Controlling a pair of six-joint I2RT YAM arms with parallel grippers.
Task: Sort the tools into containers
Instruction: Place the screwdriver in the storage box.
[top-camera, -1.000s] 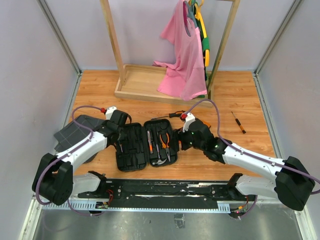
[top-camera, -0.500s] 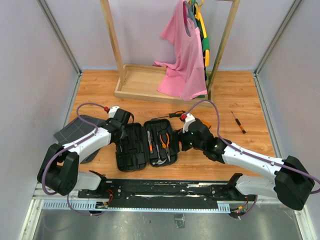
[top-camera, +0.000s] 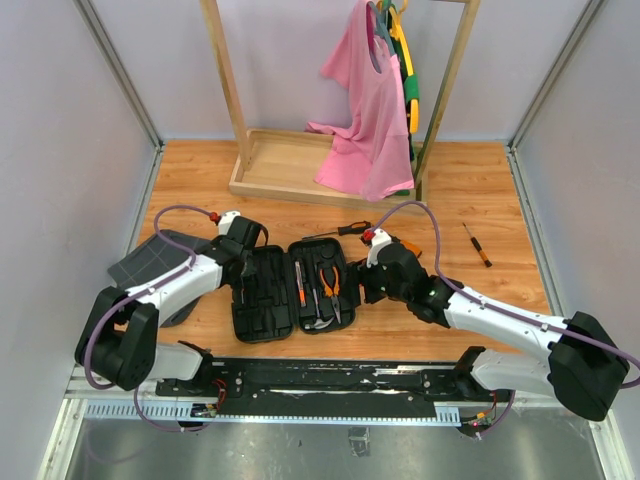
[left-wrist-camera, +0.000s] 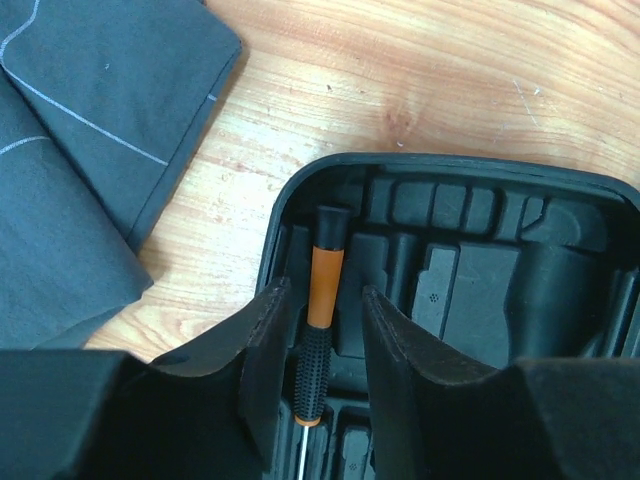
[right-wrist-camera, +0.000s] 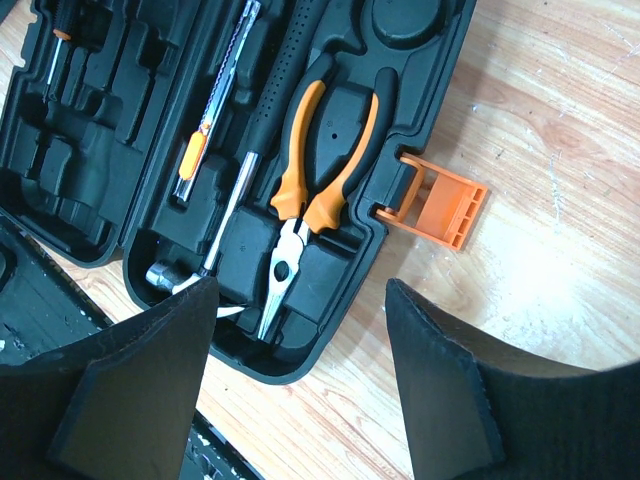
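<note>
The black tool case (top-camera: 262, 322) lies open in front of both arms. Its right half holds orange-handled pliers (right-wrist-camera: 322, 165), a steel-headed hammer (right-wrist-camera: 222, 232) and a slim tool with an orange band (right-wrist-camera: 197, 150). An orange-and-black screwdriver (left-wrist-camera: 325, 272) lies in a slot at the far left of the left half (left-wrist-camera: 470, 175). My left gripper (left-wrist-camera: 320, 295) straddles its handle, open, with a gap on each side. My right gripper (right-wrist-camera: 300, 295) hangs open and holding nothing above the case's right edge, by the orange latch (right-wrist-camera: 440, 205). Two screwdrivers lie loose on the table (top-camera: 475, 243), (top-camera: 335, 232).
Dark grey grid-patterned fabric (top-camera: 150, 262) lies left of the case, close to my left gripper. A wooden rack with a tray base (top-camera: 285, 165) and a hanging pink shirt (top-camera: 365, 110) stands at the back. A black rail (top-camera: 330, 375) runs along the near edge.
My left jaws have parted from the screwdriver, which now rests in its slot. The left arm's elbow swung a little. The right arm has stayed put.
</note>
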